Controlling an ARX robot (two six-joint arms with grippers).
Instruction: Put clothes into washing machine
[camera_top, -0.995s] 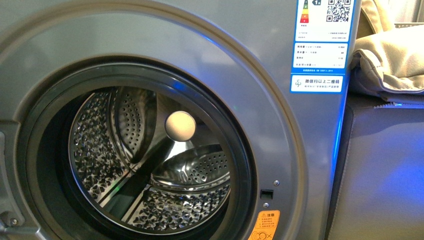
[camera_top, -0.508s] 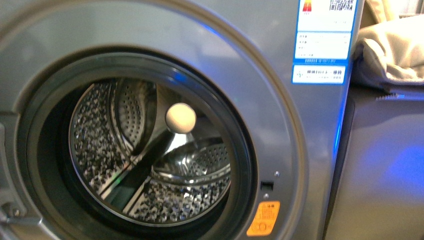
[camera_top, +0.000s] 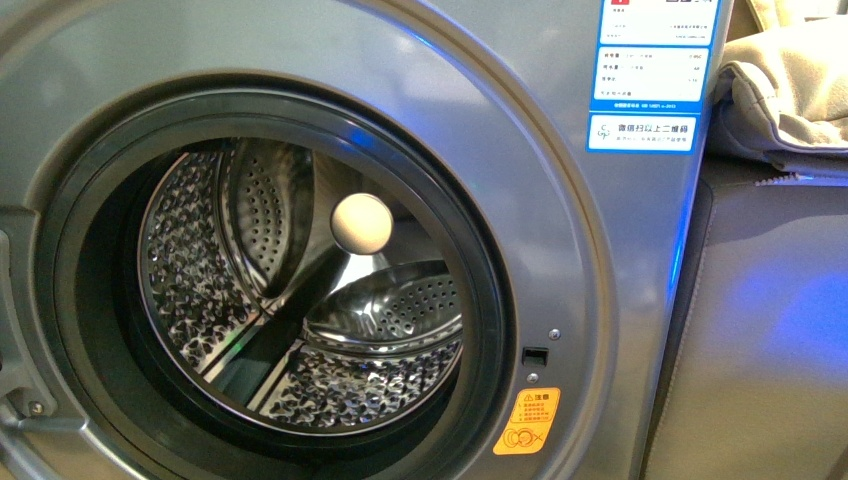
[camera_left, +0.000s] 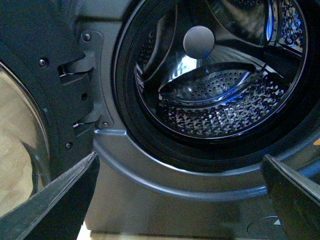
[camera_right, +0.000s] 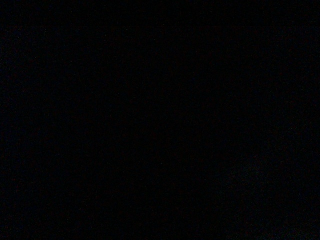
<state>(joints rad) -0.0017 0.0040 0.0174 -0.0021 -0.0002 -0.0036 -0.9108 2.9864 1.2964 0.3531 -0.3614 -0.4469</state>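
Resting beside washing machine (camera_top: 600, 260), clothes (camera_top: 800, 90) seen frontally only, left fingers (camera_left: 55, 205) spread

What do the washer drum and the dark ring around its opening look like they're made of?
The drum is likely stainless steel: shiny, with mirror-like reflections, punched holes and embossed dimples. The ring is probably rubber: matte black, showing only soft highlights.

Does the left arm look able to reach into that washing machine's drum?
Probably yes: the door of the washing machine is swung open, the left gripper faces its drum with jaws spread, and nothing shows in between.
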